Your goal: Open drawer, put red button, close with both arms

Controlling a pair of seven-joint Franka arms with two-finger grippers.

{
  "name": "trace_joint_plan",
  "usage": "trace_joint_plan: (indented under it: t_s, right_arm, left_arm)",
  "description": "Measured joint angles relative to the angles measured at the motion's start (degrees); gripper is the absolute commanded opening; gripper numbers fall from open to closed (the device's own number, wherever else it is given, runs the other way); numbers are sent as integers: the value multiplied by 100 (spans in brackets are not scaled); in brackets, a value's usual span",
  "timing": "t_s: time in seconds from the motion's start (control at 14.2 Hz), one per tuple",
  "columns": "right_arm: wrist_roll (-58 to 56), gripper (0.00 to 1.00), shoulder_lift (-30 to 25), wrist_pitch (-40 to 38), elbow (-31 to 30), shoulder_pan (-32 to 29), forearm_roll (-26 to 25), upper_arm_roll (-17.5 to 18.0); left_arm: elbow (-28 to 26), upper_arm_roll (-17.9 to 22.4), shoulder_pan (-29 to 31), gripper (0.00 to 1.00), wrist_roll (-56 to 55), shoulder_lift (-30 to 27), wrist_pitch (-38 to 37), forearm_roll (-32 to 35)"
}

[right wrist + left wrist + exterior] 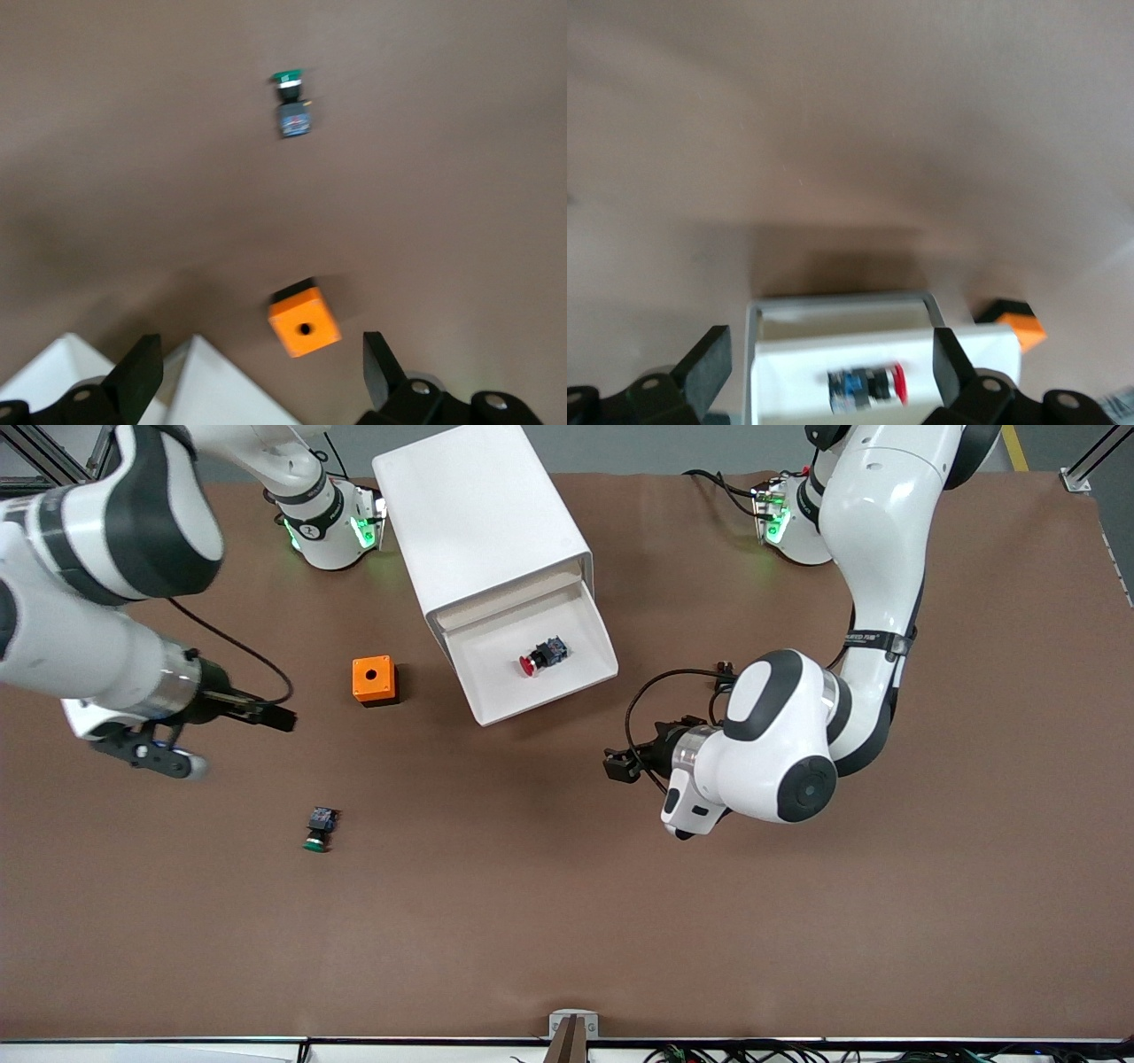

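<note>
Front view showed no brand or label that could be read, only small dark lettering on a band around the left arm's (pixel 877 558) forearm, too small to make out. The red button (pixel 539 655) lay on its side in the open drawer (pixel 496 691) of the white cabinet (pixel 478 514). The left arm bent sharply at the elbow, its gripper (pixel 620 764) hanging over bare table near the drawer's front, jaws spread wide and empty with the drawer showing between its 2 fingers (pixel 709 363) in the left wrist view. The right arm (pixel 80 584) was held high, and its gripper (pixel 275 717) hung beside the orange box (pixel 374 680), fingers (pixel 137 372) wide apart, holding nothing. The green button (pixel 319 828) lay nearer the front camera.
</note>
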Motion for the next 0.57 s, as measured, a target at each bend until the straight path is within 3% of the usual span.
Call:
trace_joint_plan:
  t_s: [0.57]
  right_arm:
    - [-2553,100,-208,-383,32,-1238,-251,-8]
  left_arm:
    - [-331,2,-922,100,-584,-1,1125,1589]
